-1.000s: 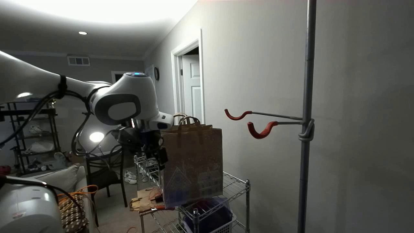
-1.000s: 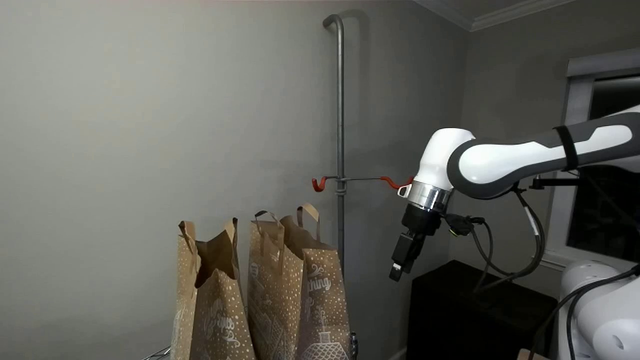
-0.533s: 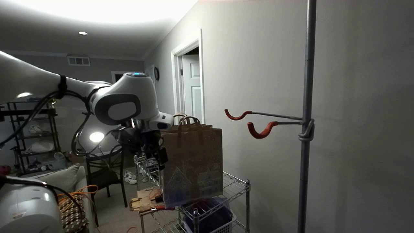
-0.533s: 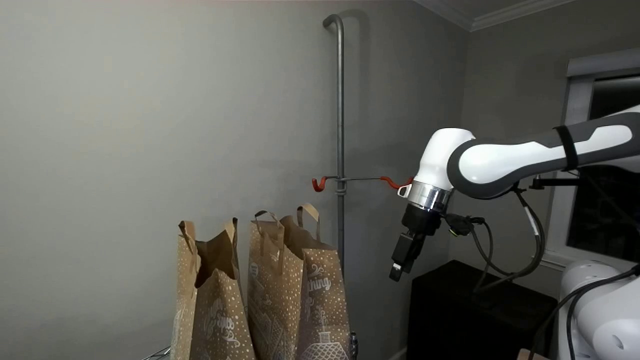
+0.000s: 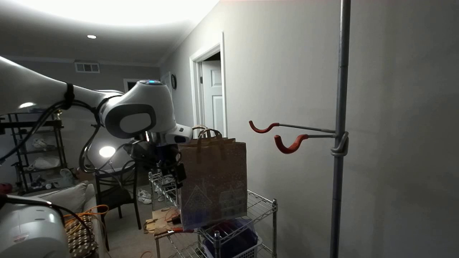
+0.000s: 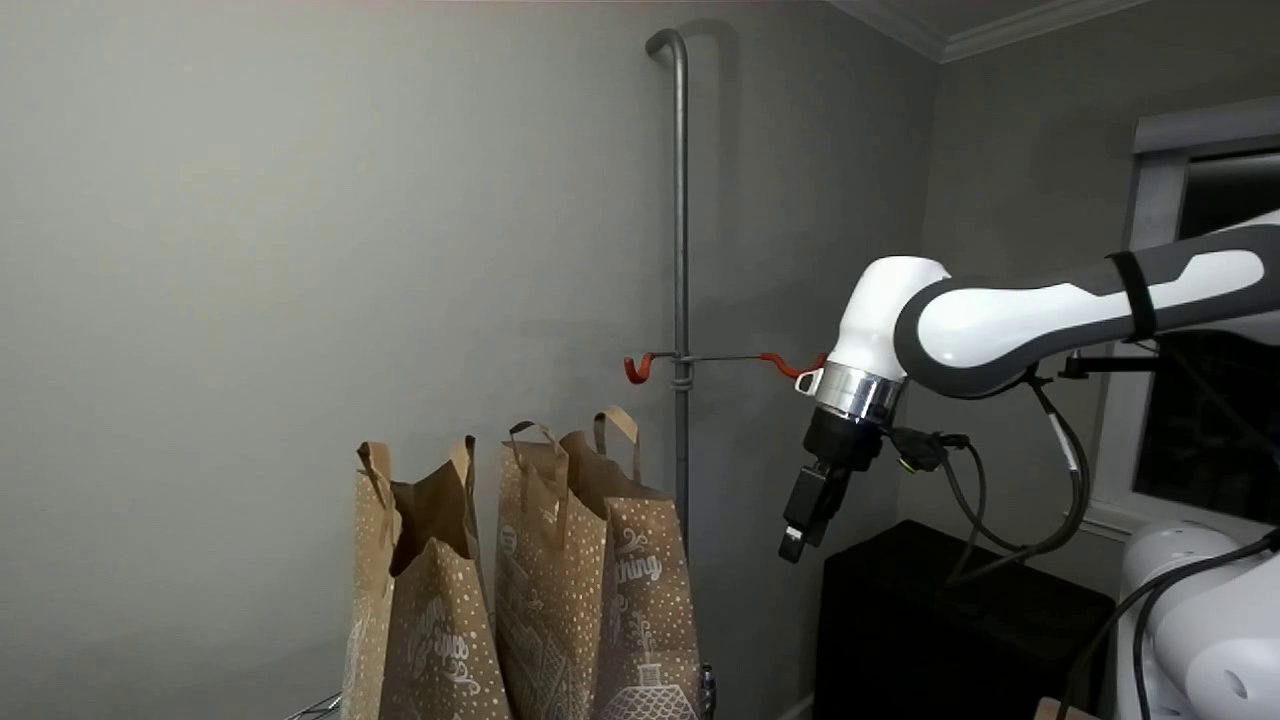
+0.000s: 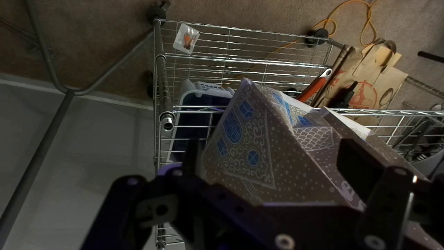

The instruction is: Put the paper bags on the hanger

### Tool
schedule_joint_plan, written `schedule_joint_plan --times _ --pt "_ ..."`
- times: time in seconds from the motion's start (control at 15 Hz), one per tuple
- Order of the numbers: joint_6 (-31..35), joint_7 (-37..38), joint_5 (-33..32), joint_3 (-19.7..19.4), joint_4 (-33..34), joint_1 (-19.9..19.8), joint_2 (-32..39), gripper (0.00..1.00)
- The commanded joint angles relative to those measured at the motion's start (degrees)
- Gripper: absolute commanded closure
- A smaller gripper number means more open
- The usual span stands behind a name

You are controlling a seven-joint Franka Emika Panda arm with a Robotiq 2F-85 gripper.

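Note:
Two brown paper bags stand upright side by side in an exterior view, a left bag (image 6: 435,620) and a right bag (image 6: 560,570), handles up. In an exterior view the near bag (image 5: 215,175) mostly hides the far one; only its handle (image 5: 199,127) shows clearly. The red-orange hanger (image 5: 292,145) carries no bag; its prongs also show in an exterior view (image 6: 637,370), one partly behind the arm. My gripper (image 6: 792,545) points down, apart from the bags and to their right there. In the wrist view the gripper (image 7: 272,152) is open and empty, with a bag (image 7: 277,166) beyond its fingers.
The bags stand on a wire shelf rack (image 5: 263,204) with a white basket (image 5: 247,253) below. The hanger's grey pole (image 5: 342,82) rises near the wall. A red-handled tool (image 7: 314,89) and folded brown paper (image 7: 367,83) lie by the bags. A black box (image 6: 950,620) stands below the arm.

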Motion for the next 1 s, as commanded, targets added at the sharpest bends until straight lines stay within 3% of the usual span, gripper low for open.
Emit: schedule_joint_plan --times 0.0,0.2,0.47,0.93 --pt "-0.3 -0.4 0.4 0.5 0.2 -0.6 0.0 0.0" --pt "-0.2 -0.5 0.2 0.8 1.4 -0.4 0.5 0.0" --pt "-1.1 2.5 -1.6 5.5 12.6 -0.4 4.3 0.0" --pt "0.8 9.1 -7.0 14.2 32.7 -2.5 19.9 0.0"
